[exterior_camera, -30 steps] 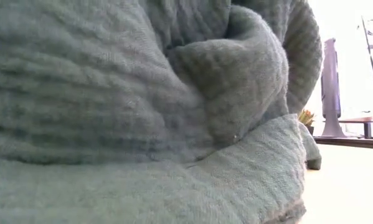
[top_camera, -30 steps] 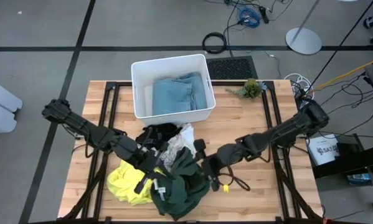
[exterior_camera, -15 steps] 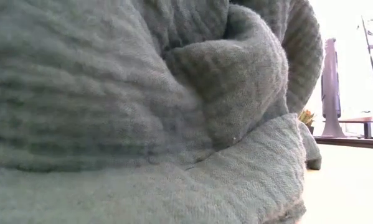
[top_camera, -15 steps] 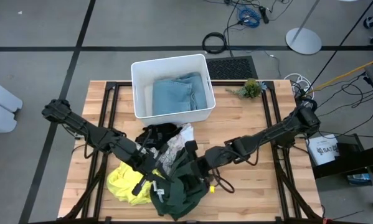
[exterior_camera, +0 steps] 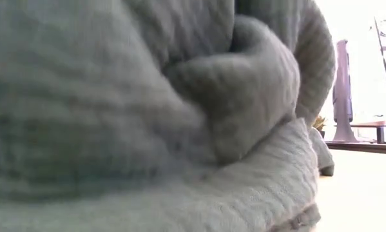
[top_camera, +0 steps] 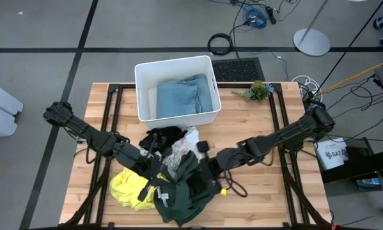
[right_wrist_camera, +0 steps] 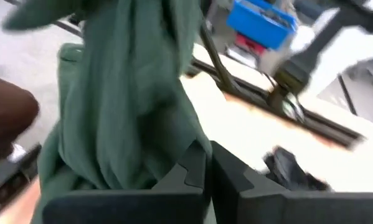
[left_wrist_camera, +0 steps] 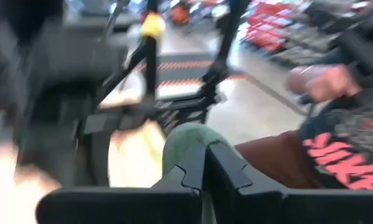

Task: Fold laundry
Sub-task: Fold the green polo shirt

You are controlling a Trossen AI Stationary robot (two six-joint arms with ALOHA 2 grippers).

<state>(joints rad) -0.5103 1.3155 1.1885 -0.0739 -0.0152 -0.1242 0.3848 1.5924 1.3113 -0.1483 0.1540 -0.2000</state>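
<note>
- Over the front of the table, the dark green garment hangs from the grippers, beside the bright yellow one.
- Left gripper is clamped on a fold of green cloth, its fingers pinched together in the left wrist view.
- Right gripper is clenched too, on the garment's opposite edge, green fabric draping past it.
- So the cloth lies between the two arms, roughly equally near both; its long axis probably runs gripper to gripper, though the bunching makes that hard to confirm.
- Light blue piece rests in the white bin.
</note>
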